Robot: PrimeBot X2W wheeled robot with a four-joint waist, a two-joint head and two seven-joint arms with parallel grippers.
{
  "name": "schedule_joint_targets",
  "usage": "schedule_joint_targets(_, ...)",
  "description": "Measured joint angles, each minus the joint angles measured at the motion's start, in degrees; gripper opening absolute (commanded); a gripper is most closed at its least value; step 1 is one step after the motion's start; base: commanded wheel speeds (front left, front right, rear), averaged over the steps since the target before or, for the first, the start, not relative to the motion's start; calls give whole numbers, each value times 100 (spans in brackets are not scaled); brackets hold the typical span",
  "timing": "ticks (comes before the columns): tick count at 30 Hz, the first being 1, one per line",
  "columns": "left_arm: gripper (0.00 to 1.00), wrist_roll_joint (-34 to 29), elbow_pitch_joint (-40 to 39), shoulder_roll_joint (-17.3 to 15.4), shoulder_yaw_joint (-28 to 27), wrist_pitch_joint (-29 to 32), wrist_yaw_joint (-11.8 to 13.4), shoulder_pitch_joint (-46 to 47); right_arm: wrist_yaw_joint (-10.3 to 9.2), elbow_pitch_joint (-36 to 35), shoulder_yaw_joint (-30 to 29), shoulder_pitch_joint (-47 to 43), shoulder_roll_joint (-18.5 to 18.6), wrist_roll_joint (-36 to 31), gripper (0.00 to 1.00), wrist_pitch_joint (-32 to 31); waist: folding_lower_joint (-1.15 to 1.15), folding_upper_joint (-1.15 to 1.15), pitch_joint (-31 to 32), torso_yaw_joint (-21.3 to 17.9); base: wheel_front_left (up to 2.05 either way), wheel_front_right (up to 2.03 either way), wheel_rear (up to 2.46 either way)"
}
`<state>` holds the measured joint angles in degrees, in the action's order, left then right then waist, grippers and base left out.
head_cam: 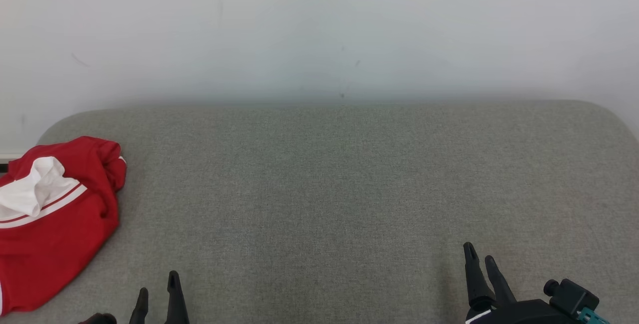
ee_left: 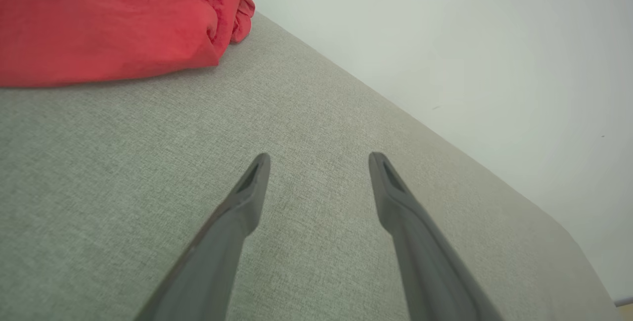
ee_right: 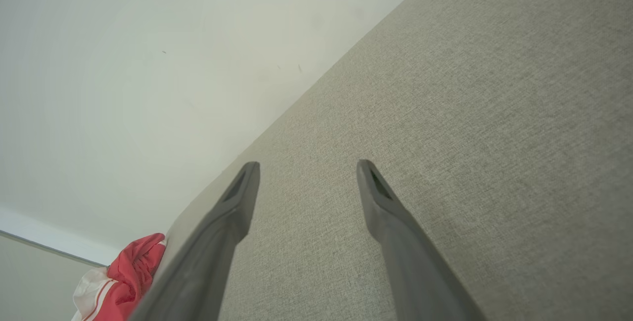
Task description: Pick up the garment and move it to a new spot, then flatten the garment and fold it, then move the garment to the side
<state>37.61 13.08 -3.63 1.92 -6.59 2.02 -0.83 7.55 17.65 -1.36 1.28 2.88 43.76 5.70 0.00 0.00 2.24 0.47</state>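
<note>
Both sets of fingers stand wide and empty, left gripper (head_cam: pixel 158 284) and right gripper (head_cam: pixel 479 252) near the grey table's (head_cam: pixel 324 189) front edge. The crumpled red-and-white garment (head_cam: pixel 55 224) lies at the table's left edge, where a shallow pinch could drag it off.

The garment (head_cam: pixel 50 219) runs off the head view's left edge.

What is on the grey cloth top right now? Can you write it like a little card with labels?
garment: red with white stripes, crumpled, at the robot's left end of the surface
surface: grey fabric, rounded corners
left tool: open, holding nothing, near the garment but apart from it
right tool: open, holding nothing, far from the garment
wall: pale, behind the surface
task step: garment not yet picked up
</note>
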Motion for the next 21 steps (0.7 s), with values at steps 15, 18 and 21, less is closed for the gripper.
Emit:
schedule_joint_targets(15, 100, -1152, 55, -177, 358, -215, 154, 23, 0, -105, -122, -104, 0, -1173, 100, -42, 0, 0, 34, -18, 0, 0, 0)
schedule_joint_targets(18, 100, -1356, 31, -205, 402, -250, 208, 23, 0, -112, -124, -118, 0, -1335, 100, -38, 0, 0, 45, -27, 0, 0, 0)
schedule_joint_targets(21, 100, -1500, 7, -227, 444, -298, 254, 23, 0, -115, -124, -141, 0, -1521, 100, -18, 0, 0, 57, -28, 0, 0, 0)
